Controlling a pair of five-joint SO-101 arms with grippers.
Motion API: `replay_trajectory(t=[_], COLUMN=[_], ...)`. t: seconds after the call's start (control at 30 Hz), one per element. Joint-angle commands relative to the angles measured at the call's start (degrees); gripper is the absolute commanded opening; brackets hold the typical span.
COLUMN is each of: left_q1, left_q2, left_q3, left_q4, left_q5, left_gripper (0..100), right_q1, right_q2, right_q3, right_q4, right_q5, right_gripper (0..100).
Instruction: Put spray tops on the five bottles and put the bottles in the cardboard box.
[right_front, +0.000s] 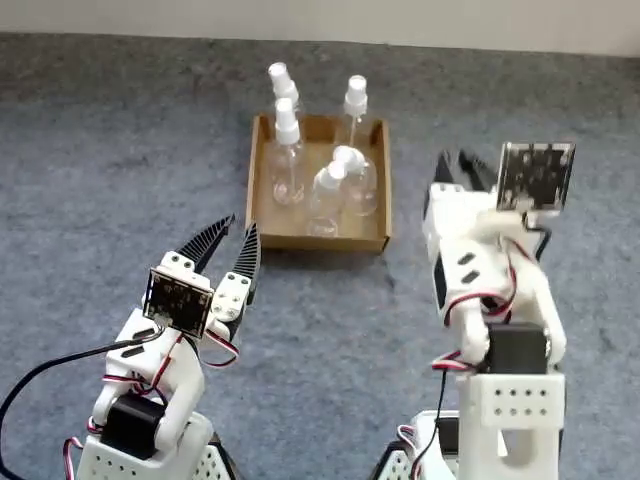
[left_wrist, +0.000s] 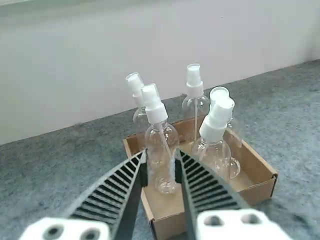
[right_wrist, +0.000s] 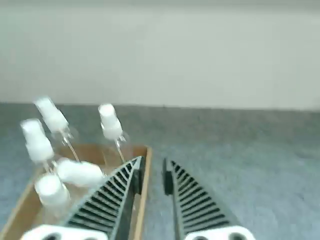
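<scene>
Five clear plastic bottles (right_front: 289, 165) with white spray tops stand in the shallow brown cardboard box (right_front: 330, 241) on the grey, carpet-like table (right_front: 120, 150); one of them leans. The left end effector (right_front: 241, 223) hangs near the box's front left corner, fingers moderately parted and empty. The right end effector (right_front: 455, 157) sits beside the box's right wall, with a narrow gap and nothing held.

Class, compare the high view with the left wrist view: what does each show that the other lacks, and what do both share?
High view adds both arms, with the right end effector beside the cardboard box. Left wrist view adds a side-on look at the nearest bottle framed between the left end effector's fingers. Both share the box and five bottles with spray tops.
</scene>
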Motion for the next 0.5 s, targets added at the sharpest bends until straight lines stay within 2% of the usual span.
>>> replay_trajectory(t=[0.0,0.23,0.37,0.47], left_q1=[-1.3,-2.0,-11.1,-19.3], left_q2=[-0.6,-0.6,-0.6,-0.6], left_q3=[-0.8,-6.7,-7.6,-7.3], left_q4=[0.0,0.5,3.5,4.7], left_q5=[-0.4,-0.4,-0.4,-0.4], left_gripper=[8,8,8,8], right_q1=[1.0,1.1,1.2,1.2], right_q2=[-9.2,-29.0,-40.6,-41.6], right_q3=[9.9,33.2,44.4,50.7], right_q4=[0.1,0.3,0.4,0.4], right_q5=[0.5,0.6,0.6,0.6], right_gripper=[0.4,0.4,0.4,0.4])
